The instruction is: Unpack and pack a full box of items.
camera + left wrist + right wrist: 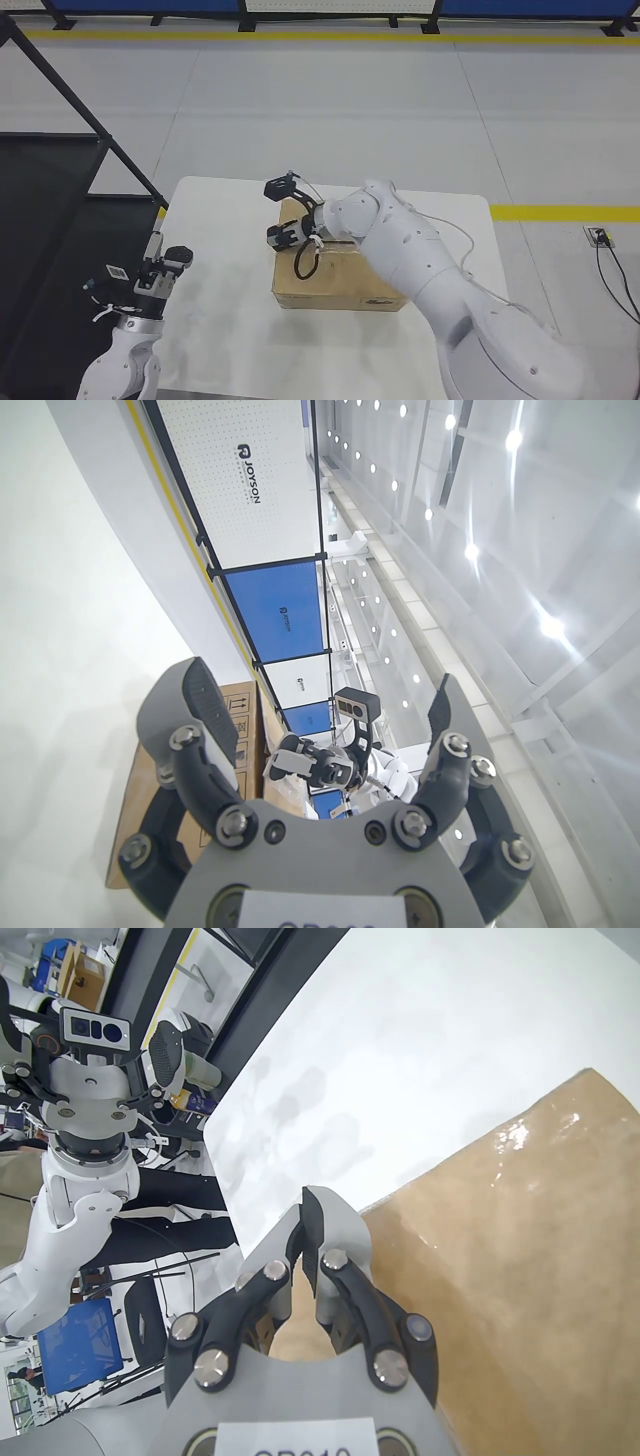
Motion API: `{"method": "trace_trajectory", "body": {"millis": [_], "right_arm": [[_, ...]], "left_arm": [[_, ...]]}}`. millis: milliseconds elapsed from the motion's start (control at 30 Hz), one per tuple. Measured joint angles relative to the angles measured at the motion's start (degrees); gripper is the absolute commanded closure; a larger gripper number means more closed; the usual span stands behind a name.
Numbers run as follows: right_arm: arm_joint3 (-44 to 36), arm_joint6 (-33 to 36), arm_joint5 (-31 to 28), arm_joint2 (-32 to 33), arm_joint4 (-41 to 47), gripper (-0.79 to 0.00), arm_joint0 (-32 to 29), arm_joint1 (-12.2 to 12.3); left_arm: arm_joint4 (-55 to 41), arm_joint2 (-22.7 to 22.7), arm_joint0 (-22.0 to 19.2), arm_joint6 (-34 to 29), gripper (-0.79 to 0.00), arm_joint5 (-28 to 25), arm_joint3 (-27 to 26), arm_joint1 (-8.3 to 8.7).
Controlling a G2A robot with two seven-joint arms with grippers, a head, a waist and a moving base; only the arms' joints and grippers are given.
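A closed brown cardboard box [340,280] sits in the middle of the white table [220,300]. My right gripper [283,236] is at the box's top left edge, its fingers shut with nothing visible between them. In the right wrist view its fingertips [311,1208] hover just over the edge of the box top [525,1228]. My left gripper [165,262] stands at the table's left edge, well clear of the box, pointing upward. Its fingers are open and hold nothing [325,705]. From there the box's side [130,790] and the right gripper [290,757] show farther off.
A black frame with a dark panel [60,200] stands just left of the table. The table surface [400,1053] left of and in front of the box is bare. A yellow floor line [565,212] runs behind the table at the right.
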Motion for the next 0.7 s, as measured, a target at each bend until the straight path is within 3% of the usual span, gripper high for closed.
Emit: {"method": "trace_trajectory", "body": {"millis": [300, 533, 700], "right_arm": [[2.2, -9.2, 2.3, -1.2, -6.4, 0.000, -0.3, -2.5], [4.0, -6.2, 2.8, 0.0, -5.4, 0.000, -0.3, -3.4], [4.2, -10.0, -0.2, -0.3, -8.4, 0.000, -0.6, -3.8]], "left_arm": [[-0.5, -0.2, -0.7, -0.7, -0.785, 0.4, 0.9, 0.20], [-0.8, -0.3, -1.0, -1.2, -0.785, 0.6, 1.4, 0.34], [-0.7, 0.1, -1.4, -1.3, -0.785, 0.7, 1.8, 0.40]]}}
